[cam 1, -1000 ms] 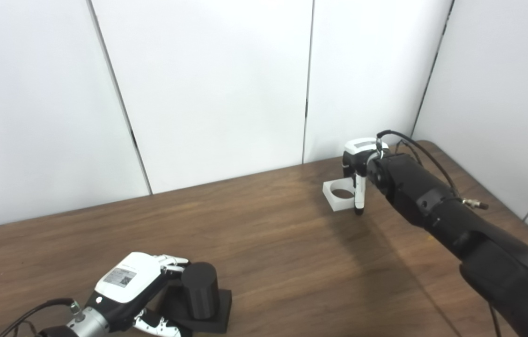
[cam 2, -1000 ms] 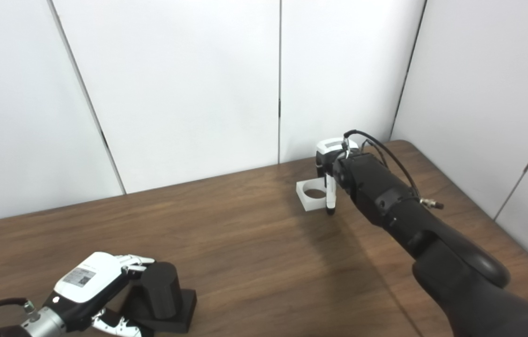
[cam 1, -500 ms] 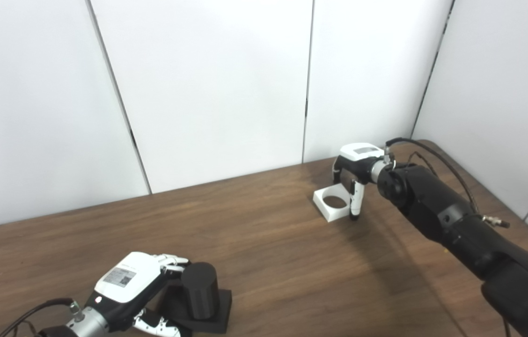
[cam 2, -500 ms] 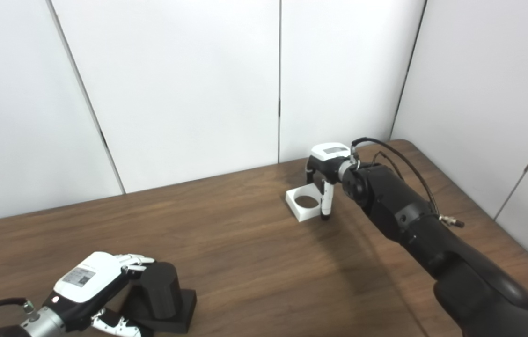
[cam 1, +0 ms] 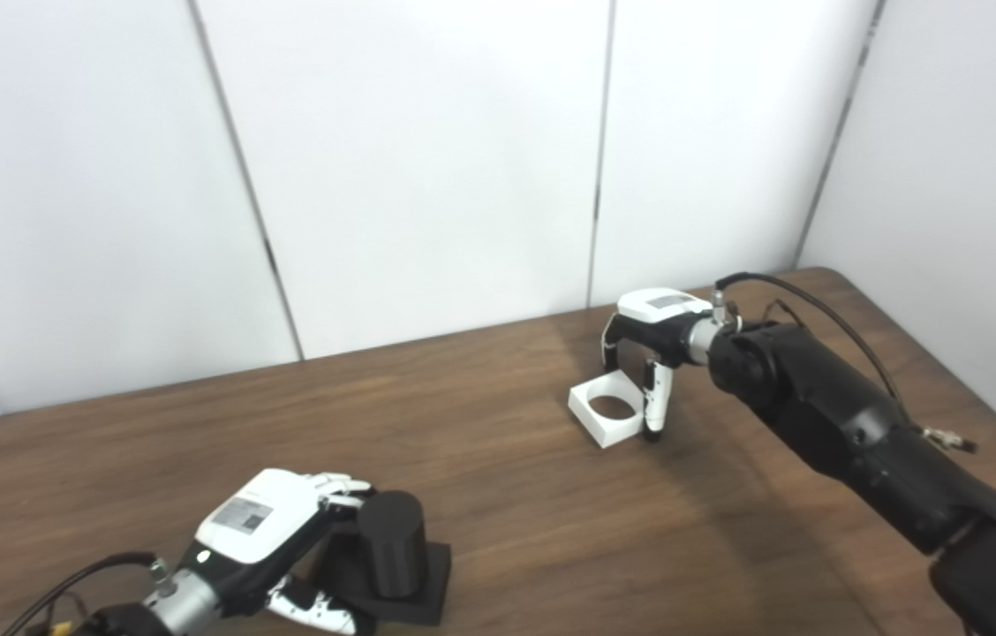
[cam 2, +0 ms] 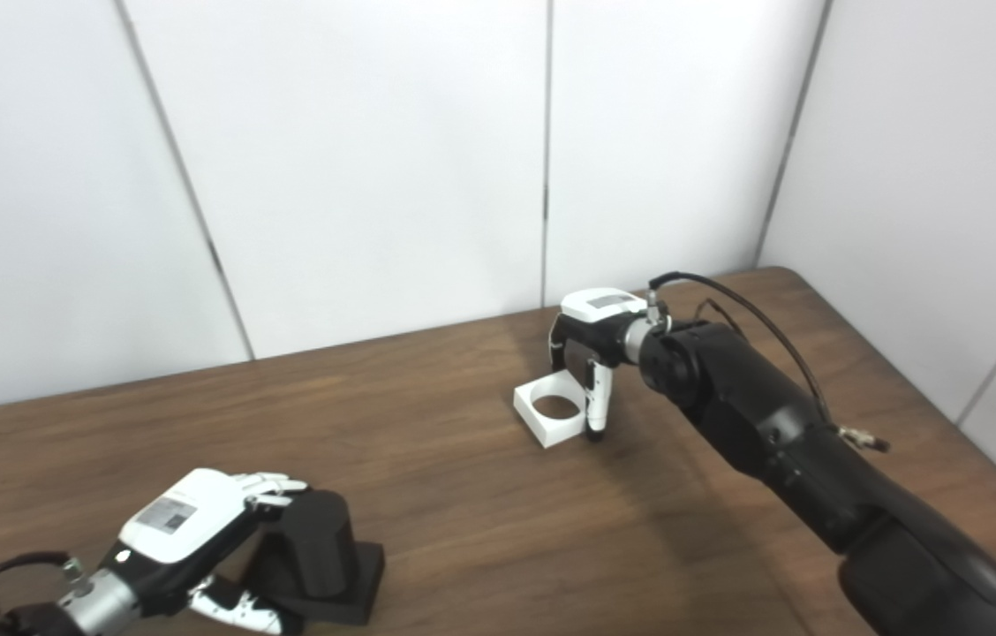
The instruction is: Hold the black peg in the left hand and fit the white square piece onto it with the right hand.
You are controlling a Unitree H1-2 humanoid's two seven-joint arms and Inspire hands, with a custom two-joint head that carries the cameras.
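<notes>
The black peg (cam 1: 390,539), an upright cylinder on a square black base, stands at the table's near left. My left hand (cam 1: 260,530) is shut on it, fingers and thumb gripping the square base from the left. The white square piece (cam 1: 613,433), with a round hole through it, is at the far right of the table. My right hand (cam 1: 657,340) comes down on it from above and is shut on its right side, thumb on the near corner and fingers behind. The piece touches the table (cam 1: 507,495).
The brown wooden table ends against white wall panels (cam 1: 427,159) at the back and right. My black right forearm (cam 1: 833,415) stretches across the right side, with a cable looping over the wrist.
The right hand has moved the white piece leftward and nearer to me. The left hand and peg have stayed put. The whole picture has shifted slightly right, so the camera moved.
</notes>
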